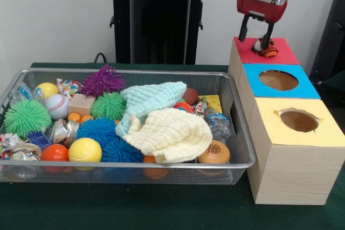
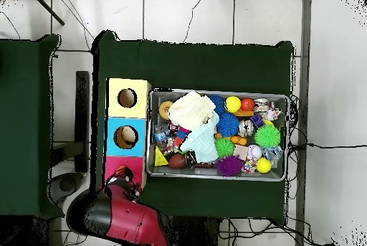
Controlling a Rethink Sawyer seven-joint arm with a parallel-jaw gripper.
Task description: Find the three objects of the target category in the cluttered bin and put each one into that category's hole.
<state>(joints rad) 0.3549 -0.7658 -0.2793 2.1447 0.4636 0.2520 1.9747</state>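
Observation:
The wire mesh bin [image 1: 129, 165] sits at the left, full of toys and cloths; it also shows in the overhead view [image 2: 218, 92]. The red-topped box [image 1: 283, 53] stands at the far right behind the blue and yellow ones. My gripper [image 1: 256, 37] hangs just above the red top with its fingers apart. A small orange and black object [image 1: 266, 49] lies right under the fingertips, where the hole is; it hides the hole. In the overhead view the arm [image 2: 125, 211] covers much of the red box [image 2: 120, 164].
The blue-topped box [image 1: 304, 89] and the yellow-topped box [image 1: 323, 133] each have an open round hole. The bin holds a mint cloth [image 1: 151, 98], a cream cloth [image 1: 170, 133], spiky balls [image 1: 102, 79], a baseball [image 1: 57, 106] and a yellow ball [image 1: 84, 150].

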